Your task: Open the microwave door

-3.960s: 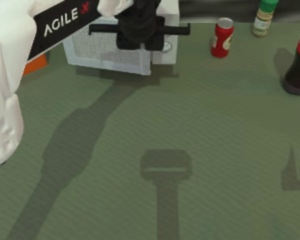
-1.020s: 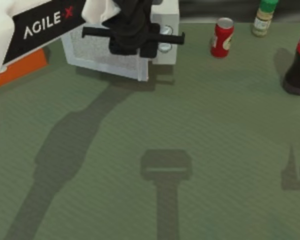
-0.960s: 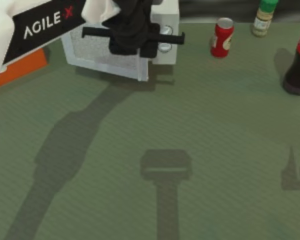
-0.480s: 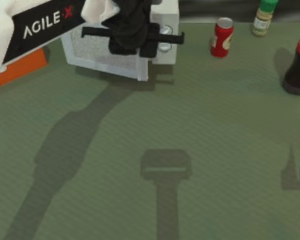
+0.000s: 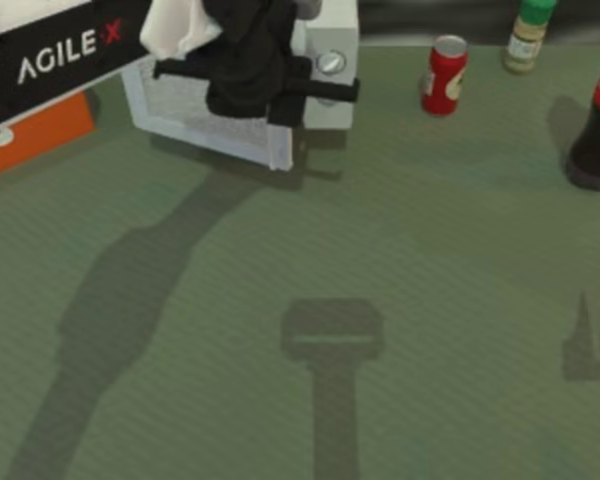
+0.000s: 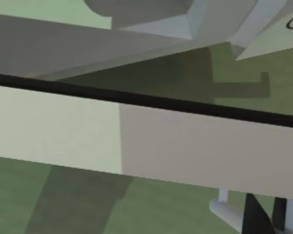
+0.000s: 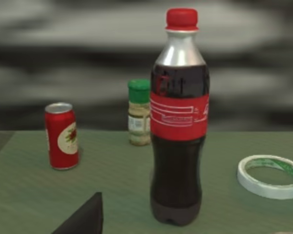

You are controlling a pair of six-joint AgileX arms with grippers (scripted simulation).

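Door position: the microwave door (image 5: 212,118) stands slightly ajar, its free vertical edge swung a little clear of the microwave (image 5: 332,40) beside the knob panel, its hinge side at the top view's left. The left gripper (image 5: 248,82) sits directly over that door, above the upper rim near the free edge. Whether its fingers are spread or clamped on the rim or handle cannot be told; the black wrist body hides them from above, and the left wrist view shows mainly the door's pale edge at very close range. The door's long axis runs across the fingers, from hinge to free edge, so the free edge, on the fingers' knob-panel side, is judged the part that must swing outward toward the table's open middle. The left arm is far nearer. The right gripper is not visible from above; its wrist camera faces a cola bottle (image 7: 179,126), a red can (image 7: 62,135) and a tape roll (image 7: 269,175).
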